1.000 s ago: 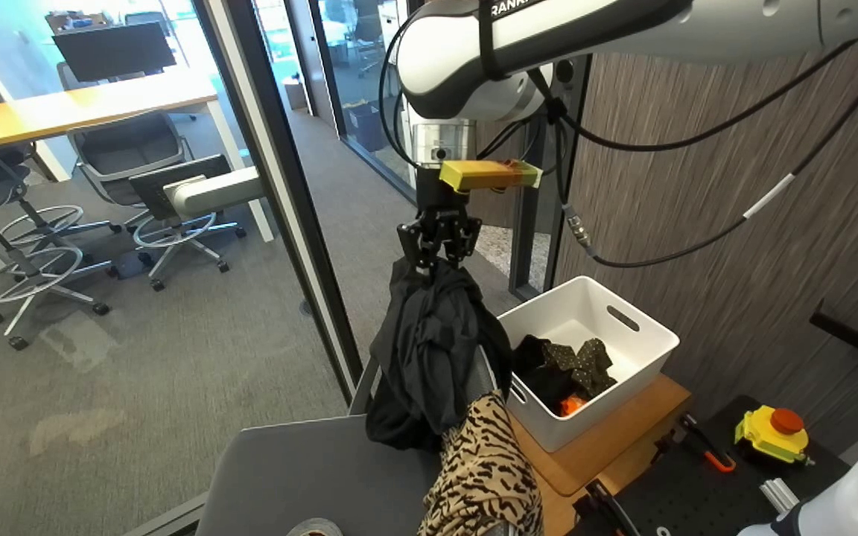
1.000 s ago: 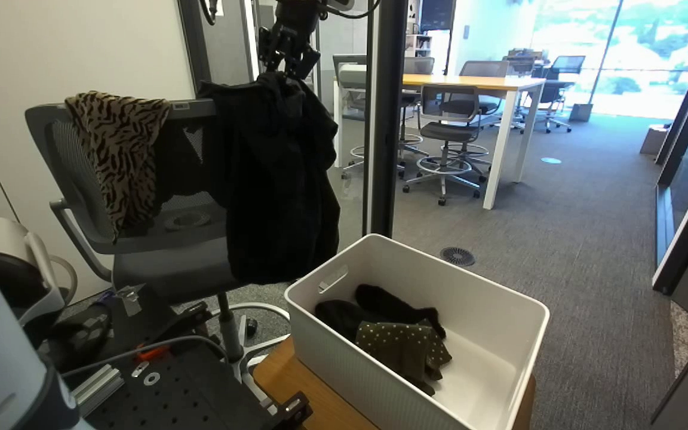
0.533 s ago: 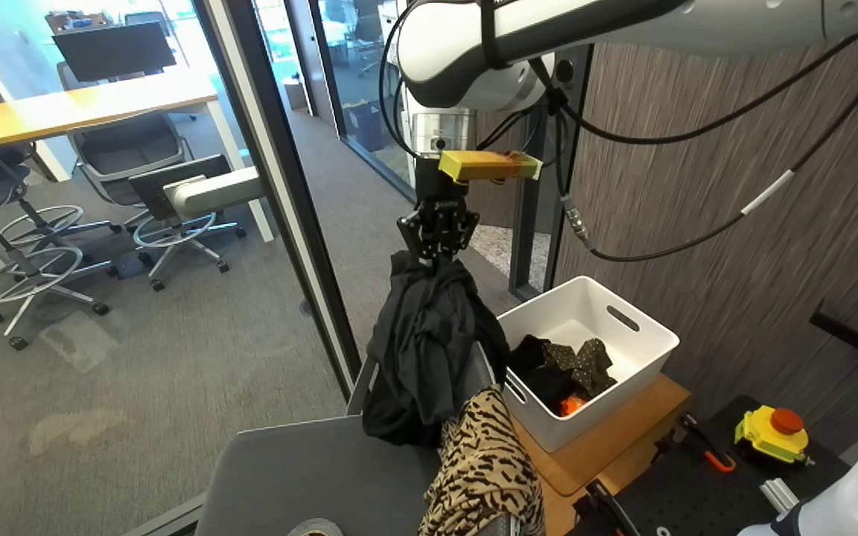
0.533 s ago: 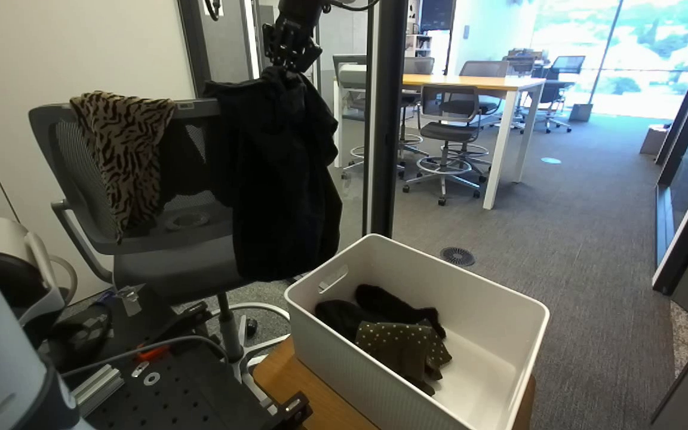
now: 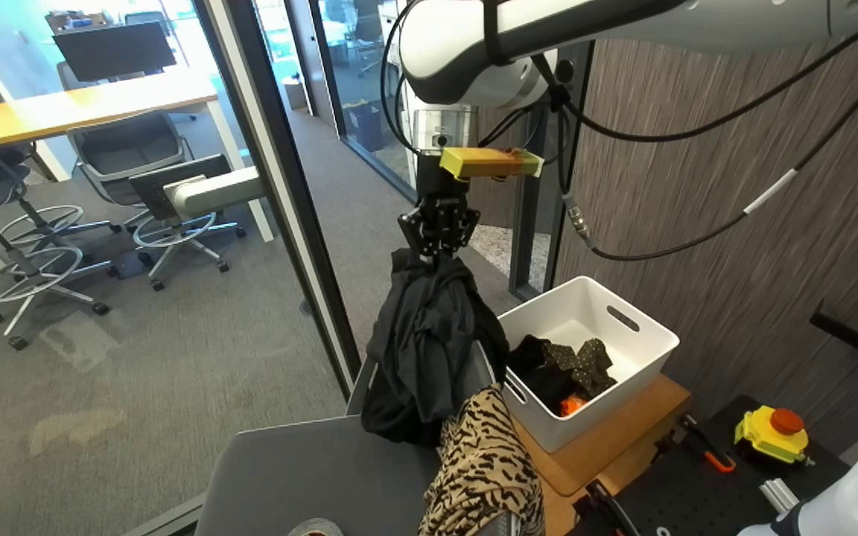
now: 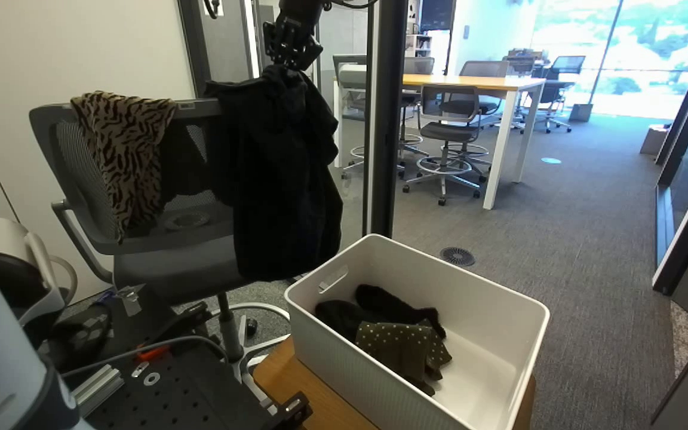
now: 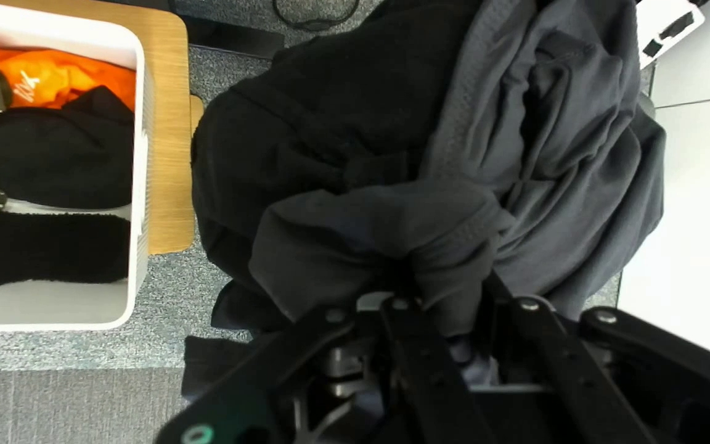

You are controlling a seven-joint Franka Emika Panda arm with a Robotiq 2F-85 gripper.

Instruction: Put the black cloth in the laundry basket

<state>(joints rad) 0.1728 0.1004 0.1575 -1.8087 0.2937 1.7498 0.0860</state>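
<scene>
Grey carpet extends behind. My fingers clamp the cloth by its top; it hangs over the chair, near (not in) the basket. Risk: so small a pinch may slip under weight, or a low lift snag.

The black cloth is matt, soft-looking fabric, heavily creased; the striped cloth is matt too. The basket looks like plastic — smooth inside, finely ribbed outside. The stand looks like smooth wood. The near chair has a mesh back and a matt seat. The arm's shell is glossy, the wrist collar shiny metal, the carpet rough-looking.
</scene>
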